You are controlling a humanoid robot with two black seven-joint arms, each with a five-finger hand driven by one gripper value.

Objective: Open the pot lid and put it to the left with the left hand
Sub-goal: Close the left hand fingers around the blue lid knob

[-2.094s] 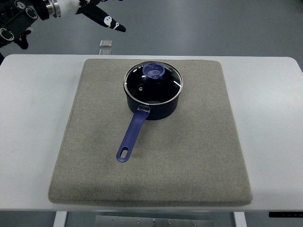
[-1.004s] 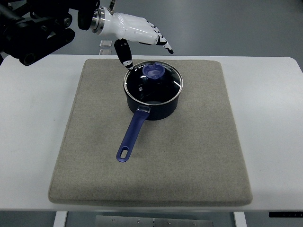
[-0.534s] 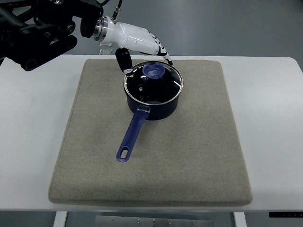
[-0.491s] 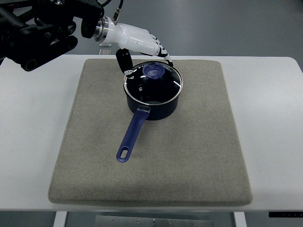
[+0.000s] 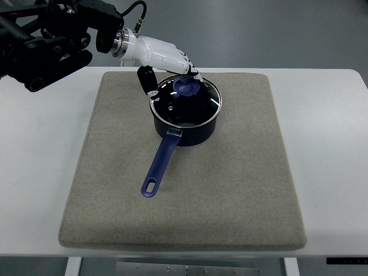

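Note:
A dark blue saucepan (image 5: 190,131) stands on the grey mat (image 5: 230,184), toward its far middle, with its long blue handle (image 5: 160,165) pointing at the near left. A glass lid (image 5: 198,106) with a blue knob (image 5: 186,87) sits on it. My left hand (image 5: 172,83) comes in from the upper left and hovers over the lid's far-left part. Its white fingers (image 5: 192,72) reach to the far side of the knob, and the thumb (image 5: 149,84) hangs by the lid's left rim. The hand is open, and I see no firm hold on the knob.
The mat lies on a white table (image 5: 40,149) whose bare top shows on both sides. My black left forearm (image 5: 52,37) crosses the upper left corner, above the table's far edge.
My left hand has dropped lower and moved right, over the lid. Its fingers now lie against the knob's far side. The pot and lid have not moved.

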